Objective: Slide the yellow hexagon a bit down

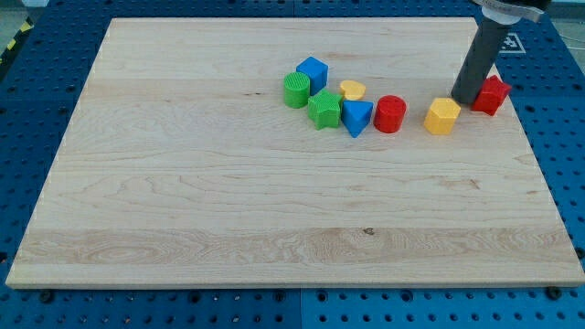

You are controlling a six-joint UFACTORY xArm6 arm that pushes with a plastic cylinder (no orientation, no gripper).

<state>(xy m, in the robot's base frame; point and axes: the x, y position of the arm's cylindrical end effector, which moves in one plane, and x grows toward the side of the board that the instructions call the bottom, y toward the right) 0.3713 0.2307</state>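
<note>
My tip (465, 100) sits just above and to the view's right of the yellow hexagon (442, 116), well placed to nudge it down; no pincer here.

Board: a pale wooden board (228, 201) is lying on a blue pegboard bench (37, 110).
Cluster at 12 o'clock: green cylinder (295, 90), blue cube (313, 73), green star-like block (324, 109), yellow heart-like block (353, 90), blue triangle (356, 117), red cylinder (390, 113) are sitting close together.
Toward 2 o'clock: yellow hexagon (442, 116) and a red block (491, 95) are resting, with my tip (463, 100) standing between them.
</note>
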